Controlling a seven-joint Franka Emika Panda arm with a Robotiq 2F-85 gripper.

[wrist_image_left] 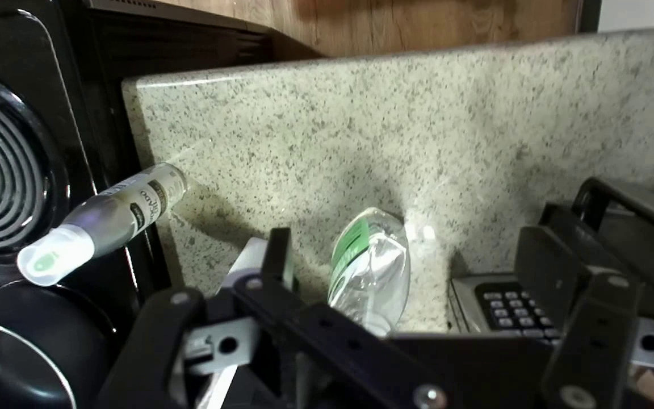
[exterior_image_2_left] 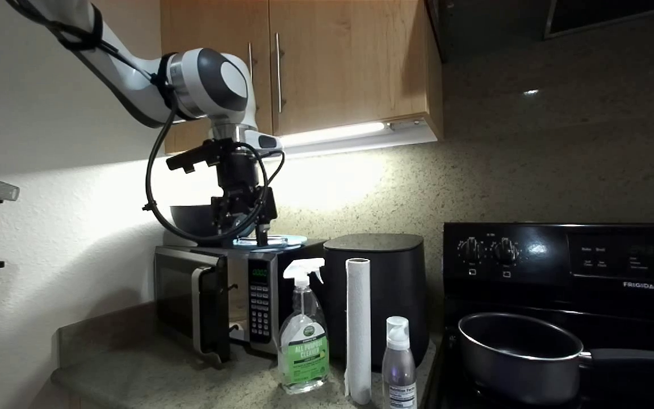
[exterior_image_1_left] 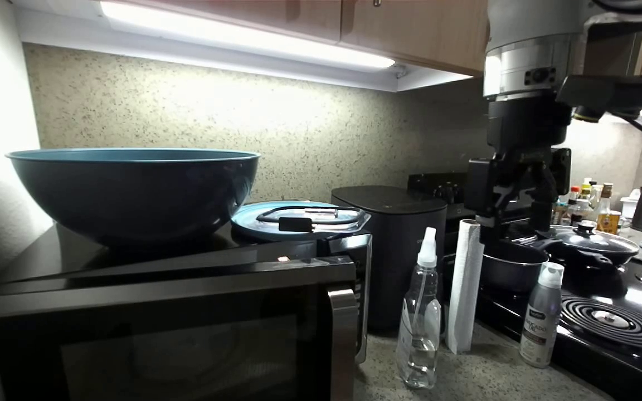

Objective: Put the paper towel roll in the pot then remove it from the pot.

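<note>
Gripper (wrist_image_left: 415,264) spread – paper towel roll (exterior_image_2_left: 359,329), right of spray bottle (exterior_image_2_left: 304,346), likely light, crushable – pinch upper half gently

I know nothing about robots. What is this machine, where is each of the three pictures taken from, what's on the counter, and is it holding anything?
The machine is a robot arm: jointed, mostly white, and ending in a black gripper, which serves as its hand. Two pictures look on from outside; the third is taken from the arm's own wrist and looks down.

On the counter stand a paper roll, a spray bottle, a small bottle and a microwave with a bowl on top. Beside the counter, a pot sits on the stove.

Nothing is held: in the wrist view the two jaws are wide apart, and the spray bottle seen between them stands on the counter below.
</note>
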